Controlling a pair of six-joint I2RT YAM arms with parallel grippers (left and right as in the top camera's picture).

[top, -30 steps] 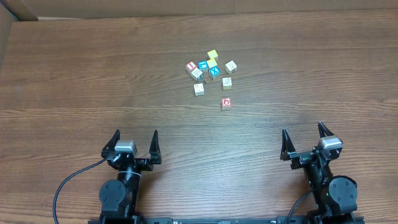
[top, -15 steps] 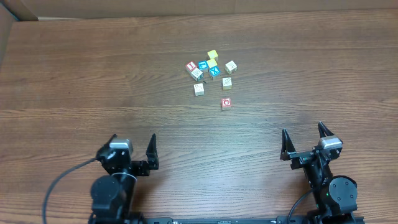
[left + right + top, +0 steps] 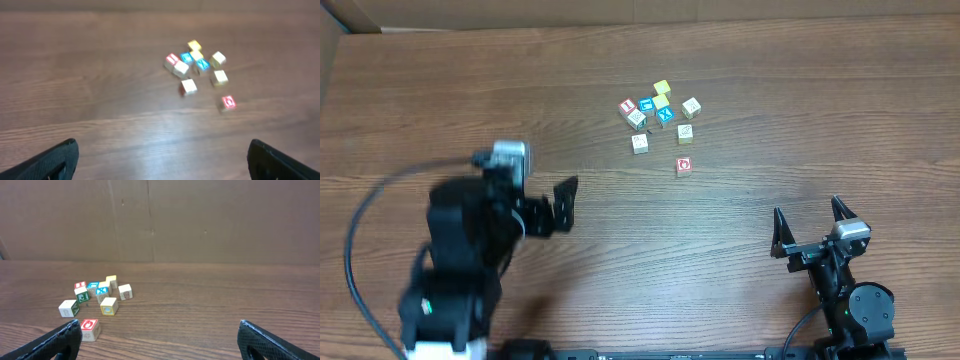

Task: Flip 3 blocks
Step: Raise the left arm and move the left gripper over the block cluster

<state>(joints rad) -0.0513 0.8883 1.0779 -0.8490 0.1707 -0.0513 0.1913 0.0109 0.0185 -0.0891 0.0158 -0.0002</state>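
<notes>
**Left arm up and forward; blocks unmoved**

Nearest, the right gripper [image 3: 807, 215] sits where it was, jaws wide apart and empty. The left gripper [image 3: 162, 145] has lifted off its rest and swung forward over the table [image 3: 840, 110], its jaws also spread and holding nothing. Beyond both arms, the ring block [image 3: 684, 166] lies alone. A cream block [image 3: 686, 131] sits just behind it and the other cubes [image 3: 662, 88] farther back, none shifted.

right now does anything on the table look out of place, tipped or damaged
Nothing looks spilled or damaged. The small cubes lie in a loose huddle, turned at mixed angles; the red-ring block sits alone, apart from them on the robot's side.
</notes>
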